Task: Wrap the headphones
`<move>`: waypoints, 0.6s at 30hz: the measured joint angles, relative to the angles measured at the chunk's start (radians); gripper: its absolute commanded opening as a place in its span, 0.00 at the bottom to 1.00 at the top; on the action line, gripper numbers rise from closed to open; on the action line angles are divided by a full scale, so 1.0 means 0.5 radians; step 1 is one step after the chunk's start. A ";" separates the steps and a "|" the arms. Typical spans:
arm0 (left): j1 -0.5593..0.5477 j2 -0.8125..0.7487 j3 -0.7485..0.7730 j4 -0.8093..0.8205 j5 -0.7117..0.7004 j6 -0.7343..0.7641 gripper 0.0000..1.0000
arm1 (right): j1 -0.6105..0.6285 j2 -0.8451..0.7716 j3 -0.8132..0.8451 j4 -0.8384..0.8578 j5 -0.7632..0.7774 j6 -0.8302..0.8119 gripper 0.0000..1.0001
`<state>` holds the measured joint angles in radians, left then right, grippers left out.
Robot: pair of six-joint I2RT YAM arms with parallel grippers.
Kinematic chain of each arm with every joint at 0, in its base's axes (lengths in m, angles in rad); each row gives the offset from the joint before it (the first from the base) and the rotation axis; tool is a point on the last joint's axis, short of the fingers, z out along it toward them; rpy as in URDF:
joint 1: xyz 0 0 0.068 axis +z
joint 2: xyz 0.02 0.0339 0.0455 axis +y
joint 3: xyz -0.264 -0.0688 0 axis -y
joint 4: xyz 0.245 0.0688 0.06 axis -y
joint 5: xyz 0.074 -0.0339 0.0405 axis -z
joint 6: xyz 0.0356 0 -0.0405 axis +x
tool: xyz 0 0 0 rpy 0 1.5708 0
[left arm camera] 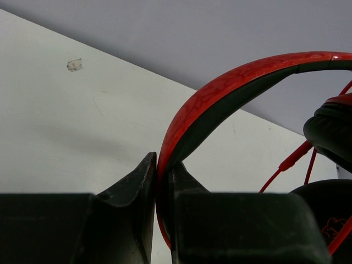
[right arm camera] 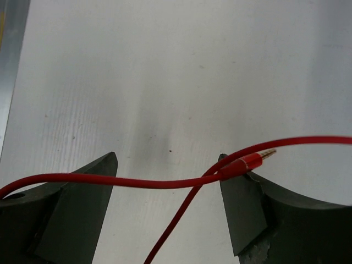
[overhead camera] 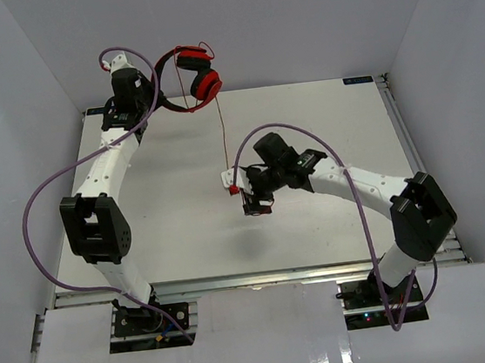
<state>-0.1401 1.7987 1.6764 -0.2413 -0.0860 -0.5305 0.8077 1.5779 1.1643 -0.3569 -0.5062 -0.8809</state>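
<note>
Overhead plus two close wrist views

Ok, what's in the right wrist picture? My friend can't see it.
A thin red headphone cable drapes loosely across the gap of an open claw, its metal plug by one finger. White table below.

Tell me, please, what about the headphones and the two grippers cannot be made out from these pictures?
- Left wrist view: the ear cups of the headphones are cut off by the right edge; the left gripper, shut on the headband, hides part of them.
- Right wrist view: the cable runs off three edges; whether its plug touches the open right gripper is unclear.
- Top view: the plug's metal tip is too small to see.
</note>
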 measured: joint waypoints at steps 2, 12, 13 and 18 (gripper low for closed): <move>-0.001 -0.001 0.000 0.009 0.004 -0.006 0.00 | -0.084 0.042 0.090 -0.044 -0.123 0.016 0.81; 0.001 -0.020 0.000 0.034 0.028 -0.015 0.00 | -0.003 -0.080 -0.190 0.001 0.051 -0.217 0.79; 0.001 -0.020 0.000 0.037 0.032 -0.019 0.00 | -0.036 -0.062 -0.153 -0.031 -0.009 -0.173 0.77; 0.001 -0.020 0.000 0.052 0.040 -0.025 0.00 | -0.222 -0.013 0.033 0.020 -0.150 -0.042 0.59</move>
<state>-0.1398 1.7889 1.6764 -0.2154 -0.0662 -0.5431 0.6968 1.5715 1.1809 -0.3467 -0.5814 -0.9020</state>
